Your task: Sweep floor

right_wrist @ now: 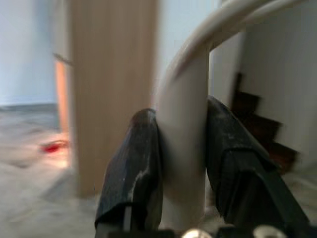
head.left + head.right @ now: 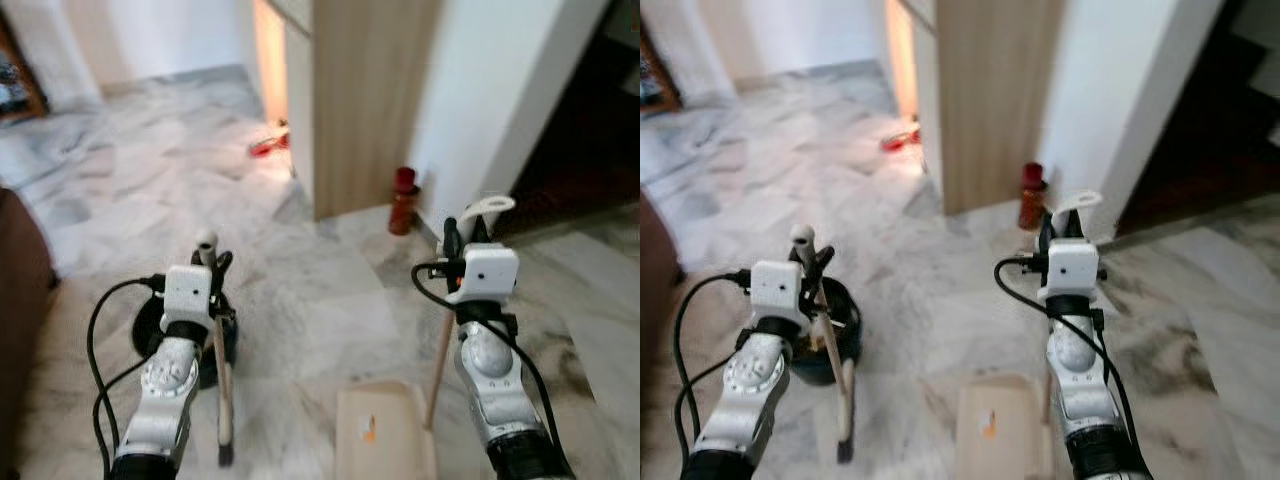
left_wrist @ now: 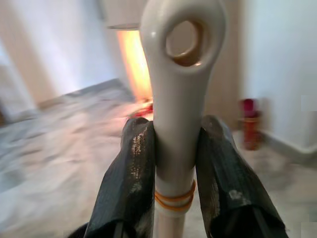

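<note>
The robot stands on a grey-veined marble floor [image 2: 300, 290] with both arms raised in front of it, each holding a sweeping tool. The left gripper [image 3: 174, 163] is clamped on the cream broom handle [image 3: 176, 124]; in the left wrist view its two black fingers [image 3: 130, 178] press the handle from both sides just below the hanging hole at its top, above a pair of orange bands. From the head view the broom's pale stick runs down from that gripper toward 6 o'clock, its lower end near the floor beside a dark round object [image 2: 155, 330] that sits at about 8 o'clock. The right gripper [image 1: 181, 163] is likewise closed around the dustpan handle [image 1: 183, 148], a cream tube that curves over at the top; its fingers [image 1: 133, 168] squeeze it on either side. The dustpan [image 2: 385, 430] itself rests on the floor at 6 o'clock, between the two arms, its pale tray carrying a small orange mark. A wooden panel [image 2: 365, 100] stands at 12 o'clock, with a red bottle [image 2: 403, 200] at 1 o'clock near its foot by the white wall, and a small red item [image 2: 268, 145] lies on the floor at 11 o'clock in a patch of warm light
</note>
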You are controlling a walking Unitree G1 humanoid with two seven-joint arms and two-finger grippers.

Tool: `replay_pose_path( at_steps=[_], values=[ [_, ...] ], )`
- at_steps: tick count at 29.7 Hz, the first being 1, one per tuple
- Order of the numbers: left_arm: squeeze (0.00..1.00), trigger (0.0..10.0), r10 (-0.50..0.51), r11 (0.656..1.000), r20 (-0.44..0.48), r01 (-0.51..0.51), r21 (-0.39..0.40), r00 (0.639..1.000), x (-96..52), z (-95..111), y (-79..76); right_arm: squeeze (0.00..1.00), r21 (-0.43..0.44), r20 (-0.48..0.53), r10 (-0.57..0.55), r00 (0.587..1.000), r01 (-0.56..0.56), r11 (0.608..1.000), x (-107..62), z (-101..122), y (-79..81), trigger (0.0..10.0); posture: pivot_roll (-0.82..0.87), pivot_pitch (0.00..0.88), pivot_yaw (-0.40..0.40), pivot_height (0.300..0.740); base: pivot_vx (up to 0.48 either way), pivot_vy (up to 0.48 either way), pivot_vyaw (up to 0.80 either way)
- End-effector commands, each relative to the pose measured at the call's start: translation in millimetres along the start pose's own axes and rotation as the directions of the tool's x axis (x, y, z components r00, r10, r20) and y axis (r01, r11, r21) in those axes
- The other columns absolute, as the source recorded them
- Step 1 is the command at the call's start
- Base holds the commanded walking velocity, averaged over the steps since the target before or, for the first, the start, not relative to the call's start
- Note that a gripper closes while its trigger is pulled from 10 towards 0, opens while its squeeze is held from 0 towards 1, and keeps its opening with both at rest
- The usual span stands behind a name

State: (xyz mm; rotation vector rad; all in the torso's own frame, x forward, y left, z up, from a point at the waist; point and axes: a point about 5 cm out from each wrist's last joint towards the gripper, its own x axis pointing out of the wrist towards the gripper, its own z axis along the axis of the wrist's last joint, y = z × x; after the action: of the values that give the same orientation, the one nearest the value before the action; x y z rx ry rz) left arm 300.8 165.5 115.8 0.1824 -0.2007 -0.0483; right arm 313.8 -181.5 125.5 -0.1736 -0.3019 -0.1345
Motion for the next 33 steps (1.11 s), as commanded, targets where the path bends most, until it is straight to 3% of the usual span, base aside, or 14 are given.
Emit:
replay_pose_path(
  at_steps=[1, 8, 33],
  values=[
    [0.00, 10.0, 0.013, 1.000, 0.027, -0.013, 0.006, 1.000, 2.4, 3.7, 5.0, 0.00, -0.005, 0.035, 0.009, 0.999, -0.008, 1.000, 4.2, 7.5, 1.6, 10.0, -0.03, 0.000, 0.030, 0.740, 0.000, 0.000, -0.80],
    [0.00, 10.0, 0.013, 1.000, 0.031, -0.013, 0.002, 0.999, 5.2, 3.8, 4.6, 0.00, -0.006, 0.018, -0.014, 1.000, 0.014, 1.000, -0.3, 3.6, -5.5, 10.0, -0.03, 0.000, 0.027, 0.740, 0.000, 0.000, -0.80],
    [0.00, 10.0, -0.012, 1.000, 0.031, 0.012, -0.014, 0.999, 4.5, 0.6, 1.5, 0.00, 0.016, 0.006, -0.015, 1.000, 0.015, 1.000, -3.5, 1.4, -3.1, 10.0, -0.05, 0.000, 0.030, 0.740, 0.000, 0.000, -0.80]
  ],
)
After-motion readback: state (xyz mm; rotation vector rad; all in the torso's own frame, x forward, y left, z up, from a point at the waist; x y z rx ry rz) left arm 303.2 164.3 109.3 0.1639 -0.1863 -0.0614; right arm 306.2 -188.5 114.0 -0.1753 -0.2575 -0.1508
